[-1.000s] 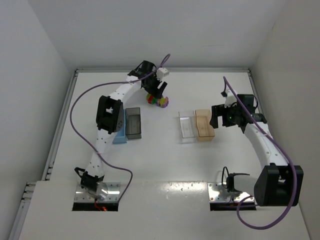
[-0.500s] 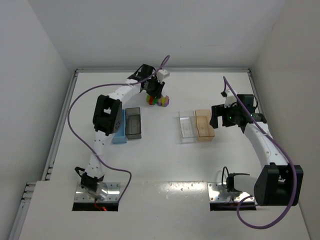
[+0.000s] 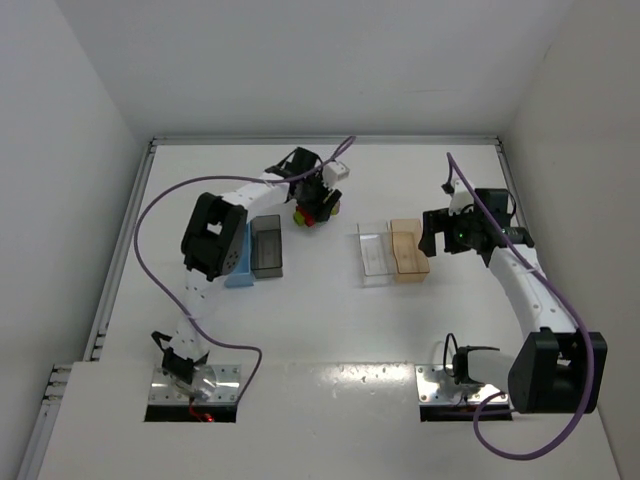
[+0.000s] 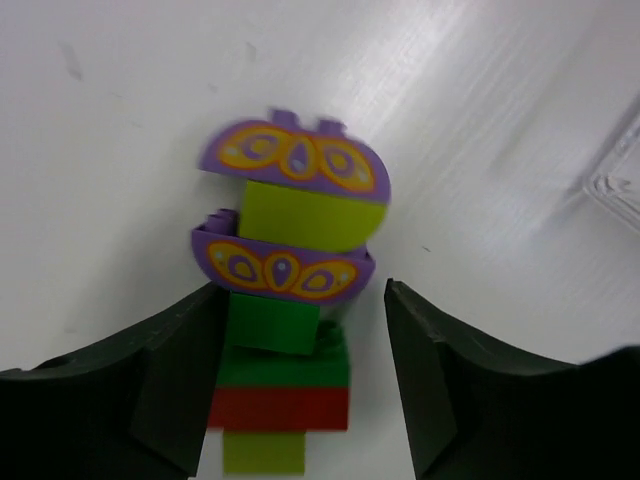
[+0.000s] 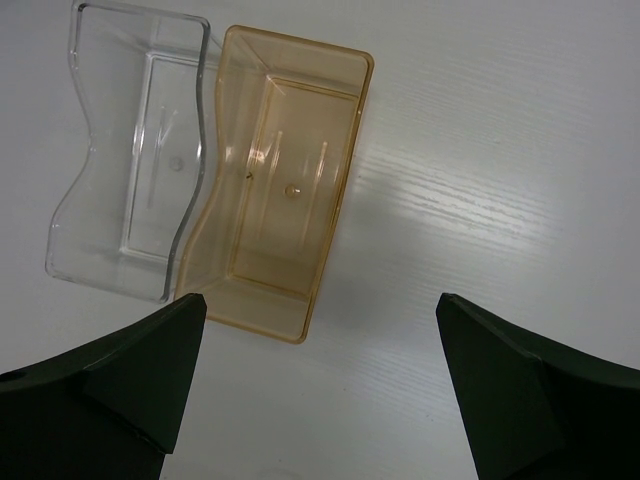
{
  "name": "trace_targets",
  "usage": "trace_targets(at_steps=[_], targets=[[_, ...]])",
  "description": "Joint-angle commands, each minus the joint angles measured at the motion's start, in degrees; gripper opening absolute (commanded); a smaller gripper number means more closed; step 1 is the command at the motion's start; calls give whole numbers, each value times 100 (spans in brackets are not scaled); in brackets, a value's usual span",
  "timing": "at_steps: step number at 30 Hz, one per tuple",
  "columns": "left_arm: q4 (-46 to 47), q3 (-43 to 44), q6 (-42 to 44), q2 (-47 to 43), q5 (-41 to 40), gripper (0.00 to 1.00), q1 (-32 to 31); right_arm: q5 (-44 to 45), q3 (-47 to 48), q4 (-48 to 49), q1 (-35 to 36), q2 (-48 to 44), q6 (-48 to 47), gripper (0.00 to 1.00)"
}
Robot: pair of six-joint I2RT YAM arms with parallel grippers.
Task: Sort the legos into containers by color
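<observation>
The legos are one joined stack lying on the table: two purple patterned pieces (image 4: 295, 160), a yellow-green brick (image 4: 312, 212), green bricks (image 4: 285, 360), a red brick (image 4: 280, 408) and another yellow-green brick (image 4: 262, 452). My left gripper (image 4: 303, 290) is open, its jaws on either side of the stack's green and red end; the left finger touches it and the right finger stands apart. From above the left gripper (image 3: 318, 200) covers most of the legos (image 3: 308, 213). My right gripper (image 5: 320, 300) is wide open and empty beside the tan-orange bin (image 5: 275, 215) and the clear bin (image 5: 130, 170).
The light blue bin (image 3: 238, 262) and dark grey bin (image 3: 266, 246) stand side by side near the left arm. The clear bin (image 3: 374, 253) and tan-orange bin (image 3: 407, 250) stand side by side at centre right. All four bins hold nothing. White walls enclose the table.
My left gripper has moved toward the table's front edge and come down over the lego stack, so its jaws now straddle it. The right arm has not moved.
</observation>
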Motion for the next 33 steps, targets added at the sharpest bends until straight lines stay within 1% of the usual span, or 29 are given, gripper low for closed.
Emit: trace_targets(at_steps=[1,2,5,6,9,10,12,13,14,16,20,21,22,25,26,27,28,33], targets=[[-1062,-515,66,483,-115,70,-363,-33,-7,88,-22,-248,-39,99],[-1062,-515,66,431,-167,74,-425,19,-7,88,-22,-248,-39,99],[-1062,-515,127,431,-229,74,-478,19,-7,88,-22,-248,-92,99],[-1062,-515,127,483,-290,68,-478,19,-7,88,-22,-248,-92,99],[-1133,-463,258,536,-291,57,-478,19,-7,88,-22,-248,-92,99],[-1185,-463,259,536,-291,47,-478,19,-7,88,-22,-300,-92,99],[-1185,-463,311,536,-291,35,-478,19,-7,88,-22,-301,-92,99],[-1185,-463,312,475,-291,24,-478,19,-7,88,-22,-301,-92,99],[-1185,-463,312,422,-239,21,-478,19,-7,36,-22,-301,-92,99],[-1185,-611,312,273,-107,21,-478,-147,-7,35,-22,-301,-92,99],[-1185,-1121,312,-359,-114,33,-478,-682,46,-150,31,-362,-241,99],[-1246,-1348,312,-482,-167,39,-478,-745,46,-210,83,-362,-241,99],[-1317,-1455,312,-770,-168,55,-478,-823,46,-272,83,-362,-241,99],[-1378,-1938,460,-1351,-413,76,-426,-1043,99,-334,83,-362,-320,99],[-1448,-2009,661,-1449,-475,78,-425,-1122,46,-334,83,-432,-320,99],[-1536,-2062,663,-1528,-475,80,-425,-1123,46,-334,83,-433,-320,99],[-1685,-2062,846,-1651,-571,83,-373,-1210,-6,-334,83,-494,-372,99],[-2002,-2115,1480,-1828,-730,87,-320,-1334,-68,-334,83,-494,-435,100]])
